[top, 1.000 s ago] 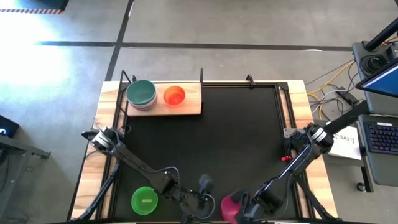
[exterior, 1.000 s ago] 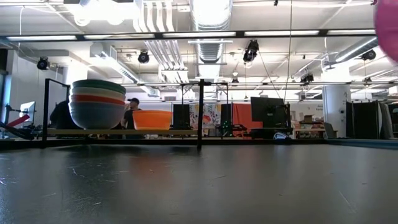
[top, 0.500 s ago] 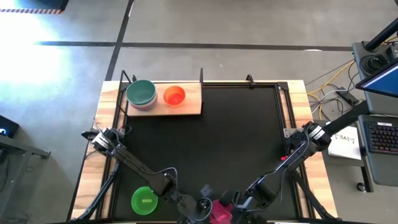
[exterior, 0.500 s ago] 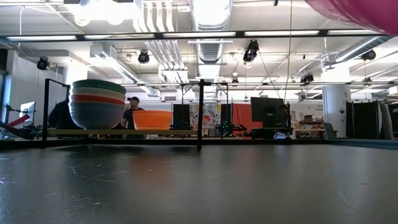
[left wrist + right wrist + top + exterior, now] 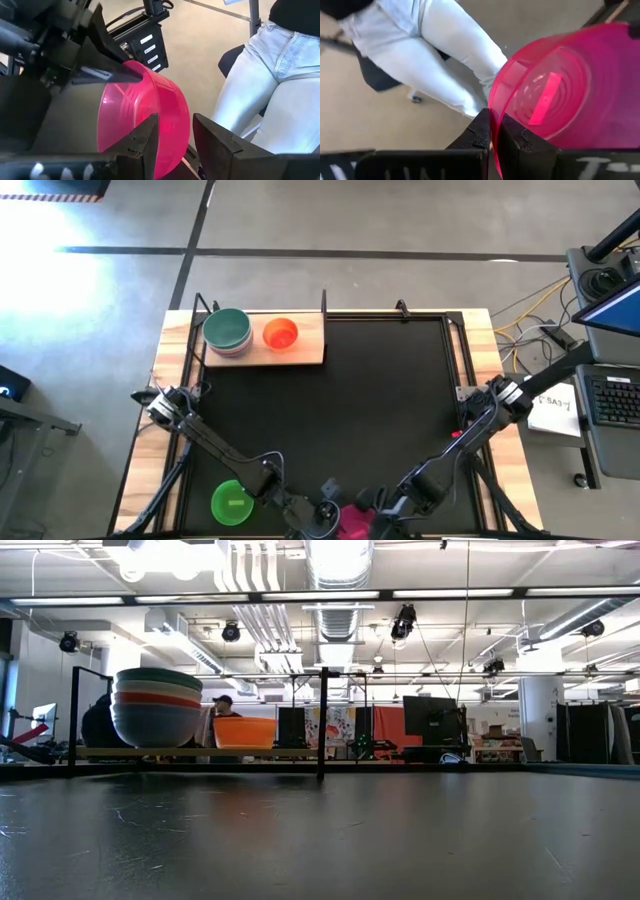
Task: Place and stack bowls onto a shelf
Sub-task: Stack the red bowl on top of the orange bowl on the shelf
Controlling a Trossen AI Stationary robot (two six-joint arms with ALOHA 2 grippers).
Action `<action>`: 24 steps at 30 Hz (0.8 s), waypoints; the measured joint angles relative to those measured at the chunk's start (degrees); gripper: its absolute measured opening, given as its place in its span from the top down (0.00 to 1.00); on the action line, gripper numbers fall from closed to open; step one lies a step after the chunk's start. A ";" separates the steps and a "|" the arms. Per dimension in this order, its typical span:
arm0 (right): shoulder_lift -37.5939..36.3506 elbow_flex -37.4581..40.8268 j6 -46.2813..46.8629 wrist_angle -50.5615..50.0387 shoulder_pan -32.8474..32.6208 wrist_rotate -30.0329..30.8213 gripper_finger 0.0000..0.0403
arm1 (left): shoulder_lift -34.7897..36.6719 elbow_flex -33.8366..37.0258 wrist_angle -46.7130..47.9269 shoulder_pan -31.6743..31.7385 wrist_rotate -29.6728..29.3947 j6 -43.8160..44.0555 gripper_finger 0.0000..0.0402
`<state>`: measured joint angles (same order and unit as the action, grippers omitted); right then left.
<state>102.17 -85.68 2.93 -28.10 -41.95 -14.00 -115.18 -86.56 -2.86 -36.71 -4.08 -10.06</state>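
A magenta bowl [image 5: 352, 523] is held in the air over the table's near edge, tipped on its side, between my two grippers. My right gripper [image 5: 385, 508] is shut on its rim. My left gripper [image 5: 325, 515] is open, and its fingers straddle the opposite rim [image 5: 177, 125], one inside and one outside. On the shelf [image 5: 305, 350] at the far left stand a stack of larger bowls [image 5: 227, 330] with teal on top and an orange bowl [image 5: 280, 333]. A green bowl [image 5: 232, 502] sits base down on the mat near the left. My right gripper [image 5: 492, 117] pinches the magenta bowl's rim [image 5: 492, 102] between its two fingers, one inside the bowl and one outside. The bowl is lifted clear and tilted, its opening turned sideways. My left gripper [image 5: 175, 117] stands around the opposite rim; whether it touches, I cannot tell.
A person in light jeans [image 5: 265, 75] sits close beyond the near edge, also in the right wrist view [image 5: 445, 40]. The low view shows the shelf [image 5: 250, 752] with the bowl stack [image 5: 157, 705] and the orange bowl [image 5: 245, 732]. A bare black mat [image 5: 380, 400] lies between.
My right gripper has carried the magenta bowl toward the table's left along the near edge, and the bowl has left the low view. My left gripper has moved toward the near edge to meet the bowl. In the last half second both have kept nearly still.
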 joint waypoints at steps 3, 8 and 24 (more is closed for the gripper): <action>-0.57 -0.15 6.81 -0.76 0.00 -0.29 0.98 | 0.02 0.00 -0.08 -0.04 -0.20 -0.01 0.76; -1.80 -0.15 15.14 -1.17 0.00 -1.26 0.98 | 0.02 0.00 -0.03 -0.04 -0.22 -0.11 0.77; -2.18 -0.15 22.26 -1.21 0.82 -1.24 0.98 | 0.02 -0.83 -0.54 0.71 -5.94 -0.74 0.77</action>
<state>99.98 -85.82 25.19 -29.31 -41.13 -15.24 -115.15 -87.39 -3.40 -36.00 -10.01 -10.80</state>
